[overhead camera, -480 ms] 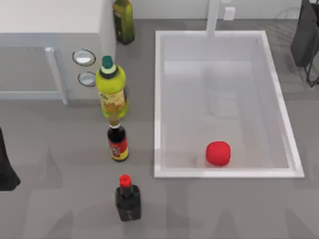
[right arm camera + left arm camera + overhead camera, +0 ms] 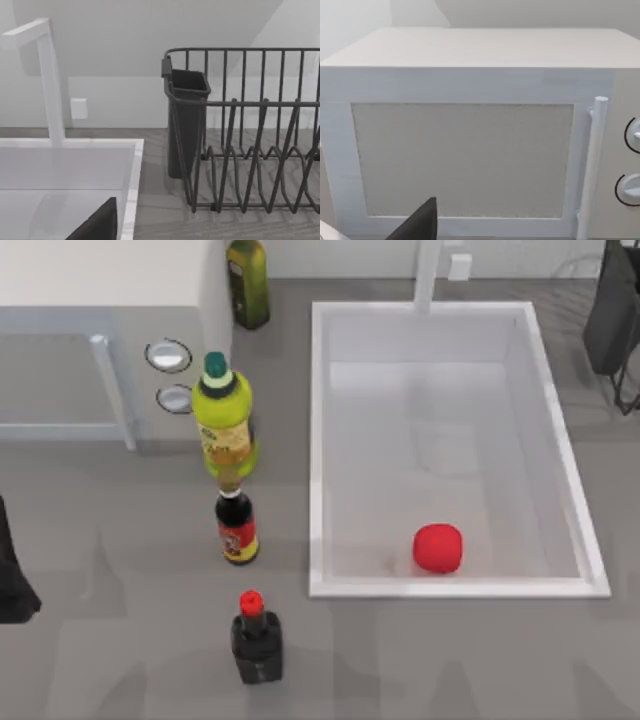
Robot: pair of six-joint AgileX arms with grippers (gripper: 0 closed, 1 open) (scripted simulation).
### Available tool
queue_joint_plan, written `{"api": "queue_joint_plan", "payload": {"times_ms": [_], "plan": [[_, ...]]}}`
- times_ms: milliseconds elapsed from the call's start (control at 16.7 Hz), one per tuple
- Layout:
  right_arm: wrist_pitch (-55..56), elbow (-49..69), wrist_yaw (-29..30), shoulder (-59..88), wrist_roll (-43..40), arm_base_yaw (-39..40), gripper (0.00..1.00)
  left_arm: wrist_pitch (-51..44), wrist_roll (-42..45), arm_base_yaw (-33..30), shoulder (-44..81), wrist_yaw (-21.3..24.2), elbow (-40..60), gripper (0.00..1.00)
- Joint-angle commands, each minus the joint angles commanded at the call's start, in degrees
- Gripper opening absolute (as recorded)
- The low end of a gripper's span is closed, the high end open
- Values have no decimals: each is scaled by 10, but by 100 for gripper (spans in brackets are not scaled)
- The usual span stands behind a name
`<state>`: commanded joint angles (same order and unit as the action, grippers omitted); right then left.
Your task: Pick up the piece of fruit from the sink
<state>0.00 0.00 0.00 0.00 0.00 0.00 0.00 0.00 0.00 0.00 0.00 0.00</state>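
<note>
The piece of fruit [image 2: 438, 547], a smooth bright red lump, lies on the pale bottom of the sink [image 2: 318, 440], close to the front rim and about midway between the left and right sides. The white faucet post [image 2: 428, 275] rises from the sink's far short edge. My left arm [image 2: 12, 575] is parked at the table's left edge, far from the sink. A dark part of my left gripper [image 2: 420, 222] points at the microwave door. In the right wrist view a dark part of my right gripper [image 2: 100, 222] sits low over the sink's rim [image 2: 131, 180], facing the faucet [image 2: 50, 85].
A white microwave [image 2: 100, 350] stands at the back left. Left of the sink stand a yellow-green bottle [image 2: 223, 425], a dark sauce bottle [image 2: 237, 525], a red-capped black bottle [image 2: 256, 638] and an olive bottle [image 2: 248, 282]. A dark wire dish rack [image 2: 612, 315] is at the right.
</note>
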Motion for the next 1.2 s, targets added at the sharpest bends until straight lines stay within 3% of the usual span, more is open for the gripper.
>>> {"api": "queue_joint_plan", "payload": {"times_ms": [960, 1200], "plan": [[0, 0, 0, 0, 0, 0, 100, 0, 0, 0, 0, 0, 0, 100], [-38, 57, 0, 59, 18, 18, 100, 0, 0, 0, 0, 0, 0, 100]]}}
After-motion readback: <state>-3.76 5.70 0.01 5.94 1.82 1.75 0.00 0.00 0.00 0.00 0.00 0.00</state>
